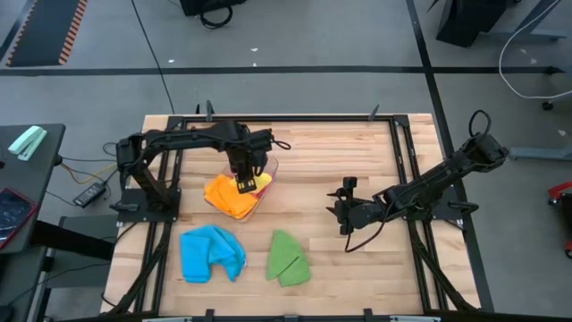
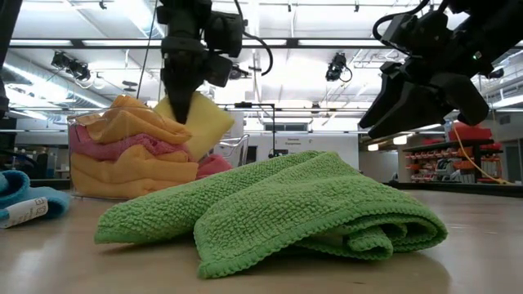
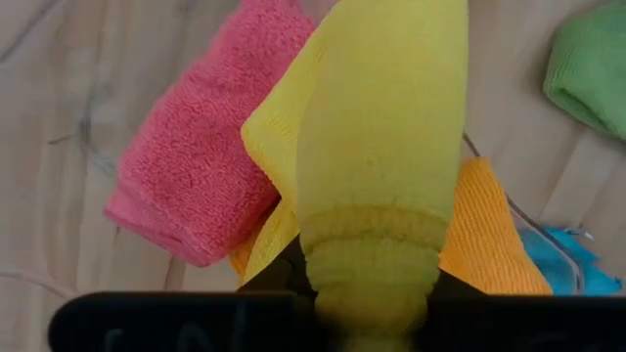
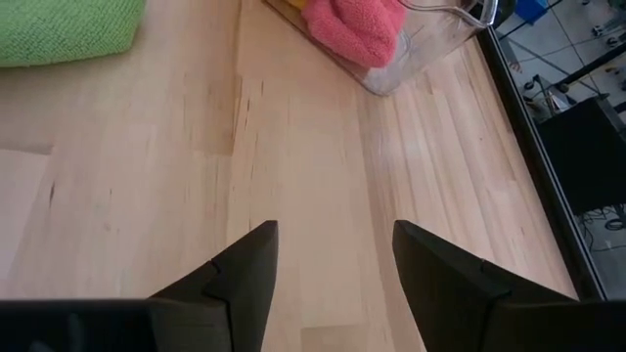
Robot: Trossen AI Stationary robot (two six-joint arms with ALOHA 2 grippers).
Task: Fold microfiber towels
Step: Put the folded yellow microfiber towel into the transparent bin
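Observation:
A clear plastic tub (image 1: 268,170) at the table's middle left holds orange (image 2: 131,122) and pink (image 2: 106,147) microfiber towels. Above it my left gripper (image 1: 245,183) points down, shut on a yellow towel (image 2: 208,122). A blue towel (image 1: 210,255) and a folded green towel (image 1: 288,259) lie flat on the wood near the front edge. My right gripper (image 1: 344,210) hovers open over bare wood to the right of the tub, with nothing between its fingers (image 4: 245,274). My left gripper pinches a bunched fold of the yellow towel (image 3: 377,264) between its two fingers, coming from above and pointing down. The towel hangs below the fingers over the tub's pink towel (image 3: 196,176) and orange towel (image 3: 489,235). Whether its lower end rests on them, I cannot tell.
Bare wood (image 4: 313,147) lies under and ahead of my right gripper, between the tub and the table's right rail (image 1: 407,179). A black frame runs round the table. The green towel (image 2: 278,208) fills the low view's foreground.

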